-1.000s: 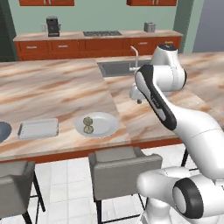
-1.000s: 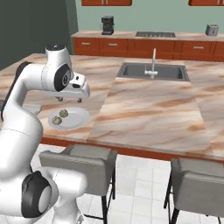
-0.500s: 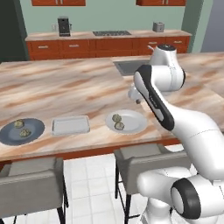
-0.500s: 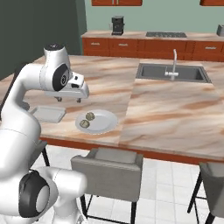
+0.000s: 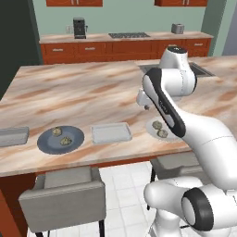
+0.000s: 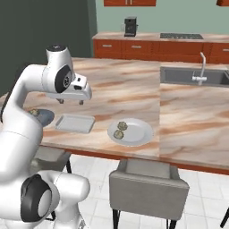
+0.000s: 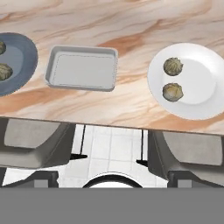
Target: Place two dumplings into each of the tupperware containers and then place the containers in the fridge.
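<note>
No readable text, labels, brands, numbers or signs on anything in view.

We are in a home kitchen, a rendered one. A long island with a marbled tan counter runs across in front of us, with grey padded stools tucked under its near edge and white floor tiles below. A sink with a curved tap is sunk into the counter. Along the green back wall we see red-brown drawer cabinets, a cooktop, a black coffee machine and a toaster. Plates of dumplings sit on the island.
</note>
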You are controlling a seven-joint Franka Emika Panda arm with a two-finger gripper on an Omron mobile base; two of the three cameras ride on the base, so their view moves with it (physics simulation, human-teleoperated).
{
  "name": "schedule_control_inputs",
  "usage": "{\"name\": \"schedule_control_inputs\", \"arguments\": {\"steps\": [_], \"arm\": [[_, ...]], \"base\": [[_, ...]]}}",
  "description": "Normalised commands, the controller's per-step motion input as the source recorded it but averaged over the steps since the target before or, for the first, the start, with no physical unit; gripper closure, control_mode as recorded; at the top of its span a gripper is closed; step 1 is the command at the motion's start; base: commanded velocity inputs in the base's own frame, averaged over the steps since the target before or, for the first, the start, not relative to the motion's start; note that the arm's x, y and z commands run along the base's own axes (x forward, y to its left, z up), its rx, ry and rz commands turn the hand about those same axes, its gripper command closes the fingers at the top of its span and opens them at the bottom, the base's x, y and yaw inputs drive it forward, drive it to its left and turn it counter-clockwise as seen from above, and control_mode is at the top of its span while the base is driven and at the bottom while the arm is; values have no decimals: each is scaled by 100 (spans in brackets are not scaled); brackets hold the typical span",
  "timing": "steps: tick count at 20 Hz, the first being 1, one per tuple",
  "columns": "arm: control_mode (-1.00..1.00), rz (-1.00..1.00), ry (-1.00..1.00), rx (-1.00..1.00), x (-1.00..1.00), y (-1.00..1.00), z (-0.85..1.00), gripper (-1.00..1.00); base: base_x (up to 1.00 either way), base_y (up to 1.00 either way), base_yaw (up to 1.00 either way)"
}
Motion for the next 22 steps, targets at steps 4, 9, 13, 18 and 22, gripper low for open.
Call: {"name": "schedule_control_inputs", "arguments": {"steps": [4, 9, 13, 18, 22], "arm": [[100, 0, 0, 0, 0, 0, 0, -100], [100, 0, 0, 0, 0, 0, 0, -100], [100, 0, 0, 0, 0, 0, 0, -100], [-100, 0, 9, 0, 59, -11, -25, -100], [-100, 0, 19, 0, 73, -68, -65, -100]], "base": [[43, 48, -2], [46, 18, 0], [51, 5, 0], [10, 2, 0], [0, 0, 0]]}}
